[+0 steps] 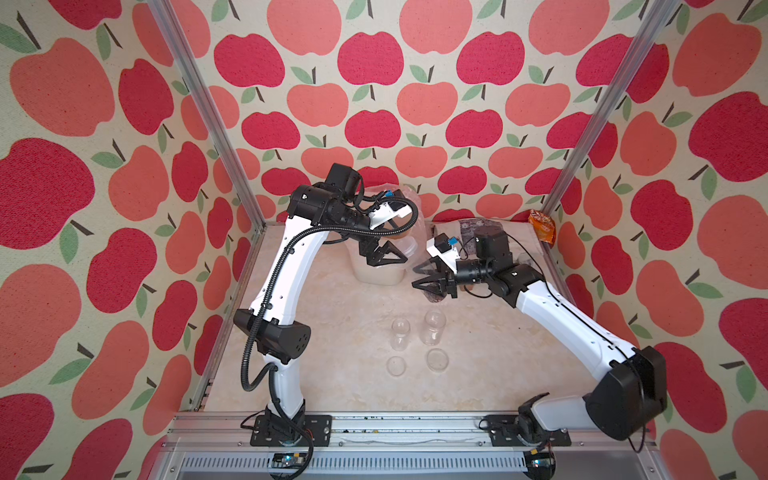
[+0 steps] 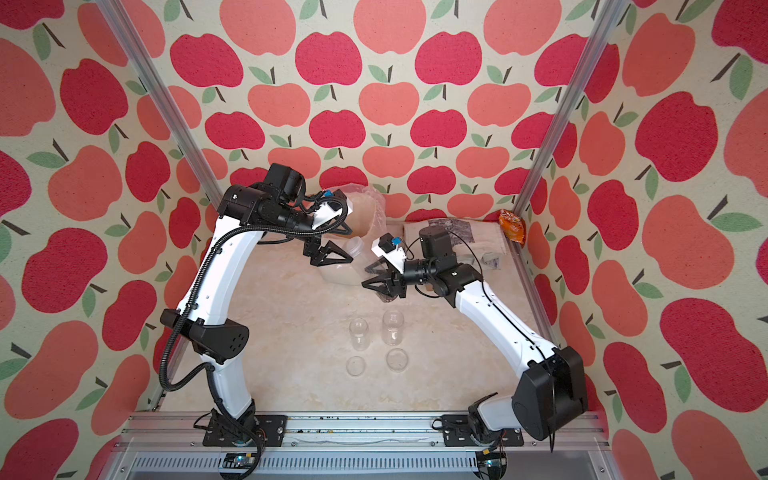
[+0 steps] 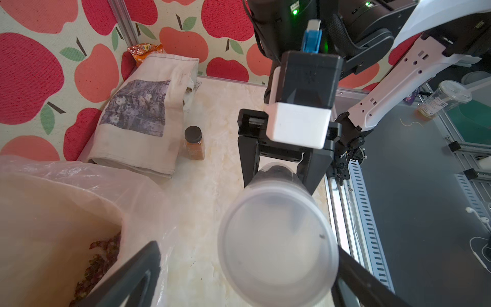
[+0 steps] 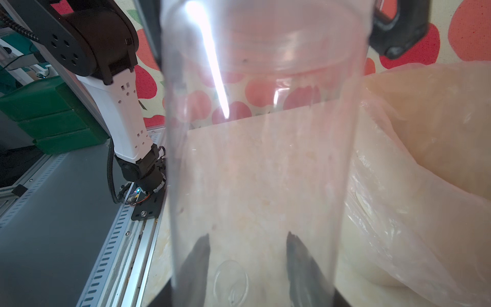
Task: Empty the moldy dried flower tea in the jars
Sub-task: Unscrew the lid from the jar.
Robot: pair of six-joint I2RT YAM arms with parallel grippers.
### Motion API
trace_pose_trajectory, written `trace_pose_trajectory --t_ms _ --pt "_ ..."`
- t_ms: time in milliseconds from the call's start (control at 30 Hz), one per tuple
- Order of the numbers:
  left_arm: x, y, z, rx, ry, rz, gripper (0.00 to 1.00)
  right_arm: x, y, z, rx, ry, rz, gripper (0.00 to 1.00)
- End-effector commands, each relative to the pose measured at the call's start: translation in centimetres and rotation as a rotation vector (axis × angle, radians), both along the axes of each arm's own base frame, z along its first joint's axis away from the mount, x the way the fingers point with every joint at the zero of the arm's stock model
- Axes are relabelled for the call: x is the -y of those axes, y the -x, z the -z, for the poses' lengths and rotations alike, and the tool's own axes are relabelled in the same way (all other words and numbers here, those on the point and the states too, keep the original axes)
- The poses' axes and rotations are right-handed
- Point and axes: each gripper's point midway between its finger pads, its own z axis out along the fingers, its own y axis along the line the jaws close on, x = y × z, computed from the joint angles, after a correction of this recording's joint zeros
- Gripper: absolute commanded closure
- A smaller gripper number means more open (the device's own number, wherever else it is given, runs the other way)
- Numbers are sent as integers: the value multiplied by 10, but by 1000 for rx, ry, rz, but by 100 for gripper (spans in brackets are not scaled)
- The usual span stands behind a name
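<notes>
Your right gripper (image 1: 417, 277) is clamped on the base end of the held jar (image 3: 276, 239). It carries the jar tilted above the table (image 1: 332, 374), just beside the white bin (image 1: 378, 279), with the capped end pointing toward your left gripper (image 1: 390, 257). The dried flower tea (image 3: 277, 171) shows as a dark mass at the gripped end. Your left gripper stands wide open with one finger on each side of the cap and grips nothing; you cannot tell whether either finger touches it. Nearer the arm bases, two standing jars (image 1: 399, 332) (image 1: 434, 328) sit upright and uncapped, side by side. The loose lids (image 1: 396, 365) (image 1: 437, 359) lie flat just in front of them. Brown bits (image 3: 101, 255) lie inside the bin's plastic liner (image 3: 79, 175).
</notes>
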Motion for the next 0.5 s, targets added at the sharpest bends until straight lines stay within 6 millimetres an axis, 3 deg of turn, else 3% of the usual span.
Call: trace_pose_trajectory --t_ms 0,200,467 --pt "-4 12 -9 45 11 42 5 0 10 -6 20 -13 -50 96" --pt "-4 16 -7 75 10 63 8 -2 9 -3 11 -9 -55 96" --pt "-3 20 -6 61 15 85 25 -4 7 3 13 13 -61 98"
